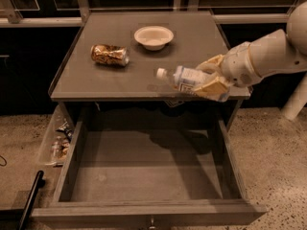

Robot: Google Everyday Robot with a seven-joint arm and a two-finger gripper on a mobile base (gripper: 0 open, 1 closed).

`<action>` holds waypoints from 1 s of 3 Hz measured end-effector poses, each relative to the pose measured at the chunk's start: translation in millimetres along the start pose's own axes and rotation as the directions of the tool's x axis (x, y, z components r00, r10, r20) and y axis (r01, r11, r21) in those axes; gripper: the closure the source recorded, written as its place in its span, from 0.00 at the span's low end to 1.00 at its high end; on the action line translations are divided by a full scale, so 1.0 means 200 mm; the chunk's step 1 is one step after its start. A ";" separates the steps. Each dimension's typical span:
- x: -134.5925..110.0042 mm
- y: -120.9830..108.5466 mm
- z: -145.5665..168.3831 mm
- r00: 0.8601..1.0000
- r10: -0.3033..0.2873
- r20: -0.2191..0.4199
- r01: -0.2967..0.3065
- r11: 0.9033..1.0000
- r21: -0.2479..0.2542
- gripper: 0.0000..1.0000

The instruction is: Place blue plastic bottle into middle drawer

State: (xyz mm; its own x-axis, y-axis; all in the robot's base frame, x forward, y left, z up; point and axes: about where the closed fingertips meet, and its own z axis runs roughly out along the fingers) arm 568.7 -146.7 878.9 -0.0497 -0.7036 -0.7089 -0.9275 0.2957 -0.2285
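Observation:
My gripper is shut on the blue plastic bottle and holds it lying sideways in the air, white cap to the left, above the front right edge of the table top. The bottle is clear with a pale blue-white label. The middle drawer is pulled wide open below it, a deep grey box with a flat bare bottom and a small knob at the front. The bottle's shadow falls on the back of the drawer floor.
A dented gold-brown can lies on the grey table top at the left. A white bowl stands at the back middle. A narrow clear bin of small packets hangs at the drawer's left. A black bar lies lower left.

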 end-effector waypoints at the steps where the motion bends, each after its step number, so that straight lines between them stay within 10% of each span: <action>1: 0.14 0.30 -0.07 1.000 -0.023 -0.001 0.023 1.000 0.021 1.00; 3: 0.19 0.35 -0.01 1.000 -0.009 -0.007 0.009 1.000 0.022 1.00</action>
State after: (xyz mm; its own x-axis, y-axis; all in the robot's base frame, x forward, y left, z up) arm 501.2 -153.8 836.9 -0.0438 -0.7109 -0.7020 -0.9196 0.3033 -0.2497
